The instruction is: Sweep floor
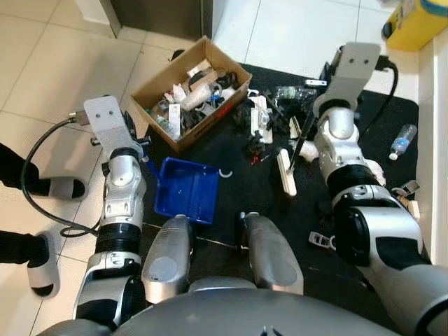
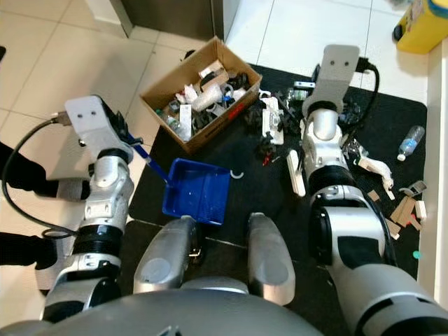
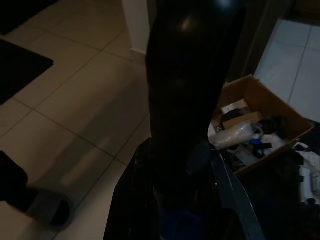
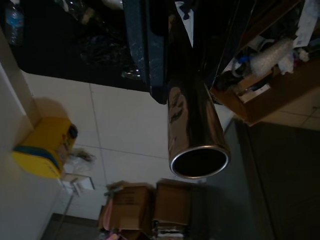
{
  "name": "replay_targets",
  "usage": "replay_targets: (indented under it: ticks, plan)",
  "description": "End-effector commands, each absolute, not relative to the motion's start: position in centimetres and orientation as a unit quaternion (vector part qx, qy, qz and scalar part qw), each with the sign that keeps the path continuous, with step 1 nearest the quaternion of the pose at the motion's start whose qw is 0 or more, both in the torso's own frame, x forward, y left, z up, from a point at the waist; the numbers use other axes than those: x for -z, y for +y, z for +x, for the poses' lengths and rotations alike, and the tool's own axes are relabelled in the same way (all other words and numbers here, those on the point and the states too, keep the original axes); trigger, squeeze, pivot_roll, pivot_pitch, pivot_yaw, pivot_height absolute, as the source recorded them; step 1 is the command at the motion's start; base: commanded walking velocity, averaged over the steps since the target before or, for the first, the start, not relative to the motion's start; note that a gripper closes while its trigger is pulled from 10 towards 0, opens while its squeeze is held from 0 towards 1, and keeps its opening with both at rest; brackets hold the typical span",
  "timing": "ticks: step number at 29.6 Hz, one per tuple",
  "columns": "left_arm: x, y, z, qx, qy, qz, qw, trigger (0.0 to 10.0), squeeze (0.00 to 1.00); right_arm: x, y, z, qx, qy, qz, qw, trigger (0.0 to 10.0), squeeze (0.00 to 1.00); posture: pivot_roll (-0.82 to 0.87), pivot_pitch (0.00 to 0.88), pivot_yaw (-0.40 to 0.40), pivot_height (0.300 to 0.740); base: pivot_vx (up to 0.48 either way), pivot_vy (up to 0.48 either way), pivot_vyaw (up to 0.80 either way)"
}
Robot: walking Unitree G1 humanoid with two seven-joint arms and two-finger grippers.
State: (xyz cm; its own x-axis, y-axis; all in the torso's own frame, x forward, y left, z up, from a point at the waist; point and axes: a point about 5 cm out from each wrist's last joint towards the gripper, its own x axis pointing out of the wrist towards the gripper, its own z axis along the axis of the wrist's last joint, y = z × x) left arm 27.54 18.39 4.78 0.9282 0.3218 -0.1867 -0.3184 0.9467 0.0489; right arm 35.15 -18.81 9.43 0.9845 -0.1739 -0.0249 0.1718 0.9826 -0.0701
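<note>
A blue dustpan [image 1: 185, 189] lies on the near left part of a black mat [image 1: 238, 189], just in front of the robot's knees. Its blue handle [image 1: 150, 168] slants up to the left gripper [image 1: 136, 150], which is at the handle's top end; I cannot tell if its fingers are clamped on it, because the wrist view there is very dark. To the right, a small white brush head [image 1: 285, 172] rests on the mat with a thin dark stick [image 1: 299, 143] rising from it to the right gripper [image 1: 306, 133]. In the right wrist view a shiny metal tube [image 4: 192, 130] runs along between the black fingers [image 4: 145, 45], which look pressed on it. Behind the dustpan sits an open cardboard box [image 1: 192, 94], full of bits and scraps. More rubbish [image 1: 269, 119] is spread on the mat just right of the box. A clear plastic bottle [image 1: 402, 140] lies at the far right edge of the mat, and a yellow container [image 1: 418, 22] stands at the far right corner. On the pale tile floor [image 1: 56, 63] at the left are a person's feet in grey slippers [image 1: 59, 187].
</note>
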Motion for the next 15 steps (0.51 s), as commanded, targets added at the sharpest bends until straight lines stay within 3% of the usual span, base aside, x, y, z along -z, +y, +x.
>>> replay_targets:
  ticks: [1, 9, 15]
  plan:
    - [-5.0, 18.8, 27.5, -0.167, 0.082, 0.033, 0.982, 10.0, 0.00, -9.9, -18.6, 35.3, 0.080, -0.001, -0.032, 0.996, 10.0, 0.00, 0.11, 0.153, -0.018, 0.740, 0.000, 0.000, 0.00]
    - [-5.3, 19.2, 27.5, -0.170, 0.058, 0.042, 0.983, 10.0, 0.00, -9.6, -18.4, 34.9, 0.053, -0.005, -0.028, 0.998, 10.0, 0.00, 0.11, 0.154, -0.011, 0.740, 0.000, 0.000, 0.00]
    - [-4.7, 18.5, 27.8, -0.162, 0.063, 0.052, 0.983, 10.0, 0.00, -8.4, -15.8, 34.6, 0.000, 0.016, -0.018, 1.000, 10.0, 0.00, 0.10, 0.151, -0.005, 0.740, 0.000, 0.000, 0.00]
